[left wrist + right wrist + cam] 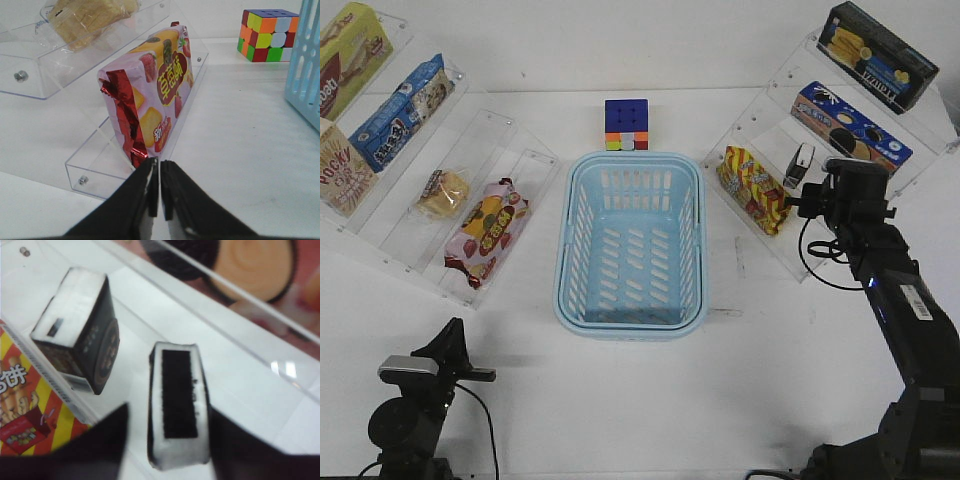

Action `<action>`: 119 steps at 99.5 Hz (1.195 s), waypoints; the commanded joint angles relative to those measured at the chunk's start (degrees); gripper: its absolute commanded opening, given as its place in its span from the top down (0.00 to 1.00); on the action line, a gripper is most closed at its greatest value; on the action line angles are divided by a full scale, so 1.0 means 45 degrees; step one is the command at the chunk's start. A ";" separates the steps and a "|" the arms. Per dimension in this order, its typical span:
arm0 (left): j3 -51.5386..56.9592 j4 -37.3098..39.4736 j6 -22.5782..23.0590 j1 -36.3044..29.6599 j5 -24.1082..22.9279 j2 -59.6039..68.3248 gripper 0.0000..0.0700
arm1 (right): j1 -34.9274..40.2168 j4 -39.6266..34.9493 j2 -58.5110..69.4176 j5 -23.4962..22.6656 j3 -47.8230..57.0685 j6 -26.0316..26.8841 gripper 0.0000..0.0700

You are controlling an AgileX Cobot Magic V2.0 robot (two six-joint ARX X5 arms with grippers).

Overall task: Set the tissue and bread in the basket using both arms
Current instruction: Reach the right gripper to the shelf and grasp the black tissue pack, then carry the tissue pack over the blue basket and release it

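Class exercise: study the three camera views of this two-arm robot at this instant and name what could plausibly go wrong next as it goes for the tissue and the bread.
1. Two similar black-and-white packs share the shelf; the right gripper straddles one pack, and the other pack is close enough to be knocked or mistaken for it.
2. The left gripper, jaws shut, faces the red snack bag, not the bread behind it, and may nudge the bag.
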 commanded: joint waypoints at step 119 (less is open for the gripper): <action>-0.0257 0.0155 -0.2803 0.0010 0.0044 -0.0024 1.00 | 0.7868 -0.0680 -0.1127 -0.4323 0.1239 -0.0243 0.48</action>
